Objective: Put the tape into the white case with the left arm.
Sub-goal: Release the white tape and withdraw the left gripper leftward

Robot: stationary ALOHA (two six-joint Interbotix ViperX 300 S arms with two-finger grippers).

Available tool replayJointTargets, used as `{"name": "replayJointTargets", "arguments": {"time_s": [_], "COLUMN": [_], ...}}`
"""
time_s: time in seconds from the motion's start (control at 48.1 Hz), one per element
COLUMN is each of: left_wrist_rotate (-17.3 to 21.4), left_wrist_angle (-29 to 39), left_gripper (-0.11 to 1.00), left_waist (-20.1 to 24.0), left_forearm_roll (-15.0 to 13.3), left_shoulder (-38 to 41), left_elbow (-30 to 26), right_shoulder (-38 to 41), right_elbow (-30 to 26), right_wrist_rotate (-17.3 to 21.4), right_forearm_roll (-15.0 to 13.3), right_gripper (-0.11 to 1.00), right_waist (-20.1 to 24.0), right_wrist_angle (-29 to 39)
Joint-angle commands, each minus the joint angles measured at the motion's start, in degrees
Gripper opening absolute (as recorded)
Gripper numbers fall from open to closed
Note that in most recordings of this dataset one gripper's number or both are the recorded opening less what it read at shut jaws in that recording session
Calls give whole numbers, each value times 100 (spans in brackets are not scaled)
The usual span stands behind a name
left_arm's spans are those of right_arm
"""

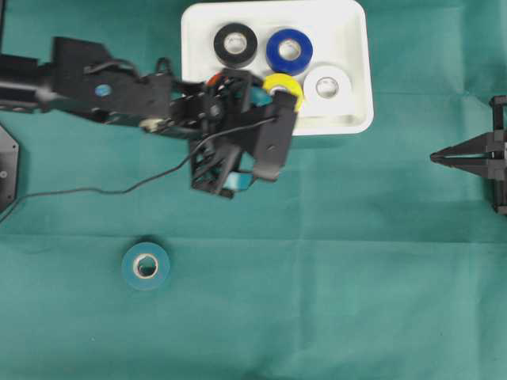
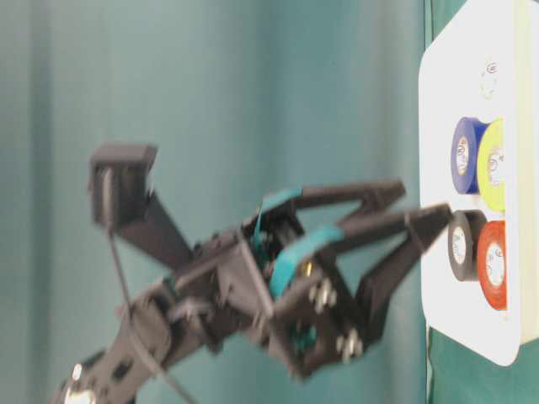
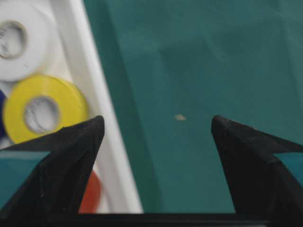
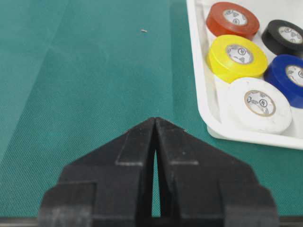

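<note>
A teal tape roll (image 1: 145,266) lies flat on the green cloth at the lower left, apart from both grippers. At the top middle is the white case (image 1: 352,119), holding black (image 1: 235,44), blue (image 1: 289,51), yellow (image 1: 283,84) and white (image 1: 326,82) rolls. A red roll (image 4: 232,19) lies in it too. My left gripper (image 1: 281,138) hovers over the case's near left rim (image 3: 97,101), open, nothing between its fingers. One fingertip (image 3: 75,151) is above the red and yellow rolls, the other above cloth. My right gripper (image 1: 434,157) rests at the right edge, shut and empty.
A thin black cable (image 1: 103,190) trails from the left arm across the cloth to the left edge. A dark mount (image 1: 6,166) sits at the far left. Green cloth (image 1: 333,269) covers the table between the teal roll and the right gripper.
</note>
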Motion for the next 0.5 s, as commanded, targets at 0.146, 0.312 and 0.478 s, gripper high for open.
{"name": "replayJointTargets", "arguments": {"time_s": [0.146,0.312,0.478], "left_wrist_rotate": [-369,-642,-703], "left_wrist_angle": [-44,-44,-149], "left_gripper": [93,93,93], "left_waist": [-97,-158,-281], "left_forearm_roll": [-18,-9,-9], "left_shoulder": [-738,-1143,-1547], "left_elbow": [598,1081,1564], "right_shoulder": [35,35,35], "right_elbow": [-70,-70,-70], "right_wrist_rotate": [0,0,-9], "right_forearm_roll": [0,0,0], "right_gripper": [-9,-9,-9], "right_waist": [-9,-9,-9], "right_wrist_angle": [-53,-62,-53]}}
